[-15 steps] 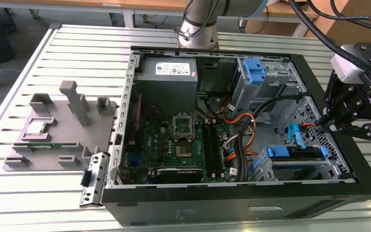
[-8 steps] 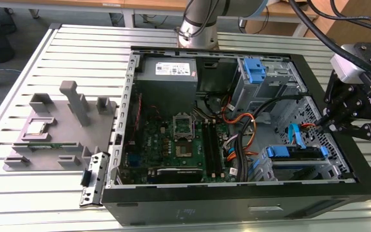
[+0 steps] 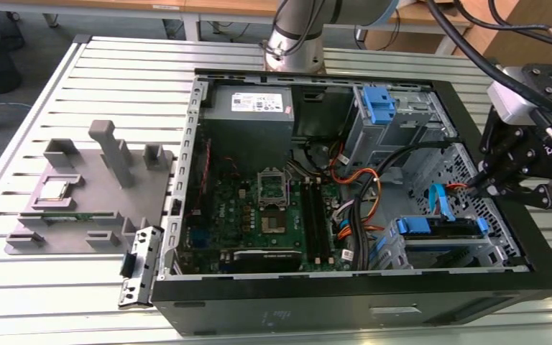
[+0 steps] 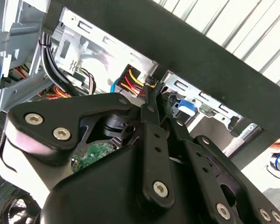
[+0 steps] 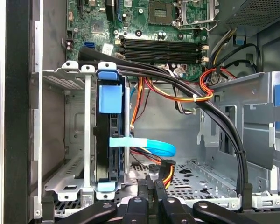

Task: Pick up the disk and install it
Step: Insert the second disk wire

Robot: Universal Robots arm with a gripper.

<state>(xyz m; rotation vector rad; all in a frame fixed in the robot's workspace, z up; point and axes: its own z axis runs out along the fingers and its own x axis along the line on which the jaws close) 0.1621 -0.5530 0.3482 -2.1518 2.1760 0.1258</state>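
My gripper (image 5: pixel 149 189) looks closed on nothing, just beside the disk (image 5: pixel 107 140). The disk seems stiff, heavy, fragile; its blue rails suit gripping.

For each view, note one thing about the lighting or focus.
Exterior view: even daylight, pale slatted table bright against the dark case interior. Second wrist view: gripper linkage looms close and dark, bright table behind. First wrist view: motherboard and blue cable evenly lit, sharp.

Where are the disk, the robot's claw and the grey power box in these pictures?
The disk (image 5: pixel 108 140): first wrist view, its dark edge in the cage.
The claw (image 3: pixel 490 188): exterior view, between its fingertips.
The grey power box (image 3: pixel 253 106): exterior view, its grey face by the white sticker.
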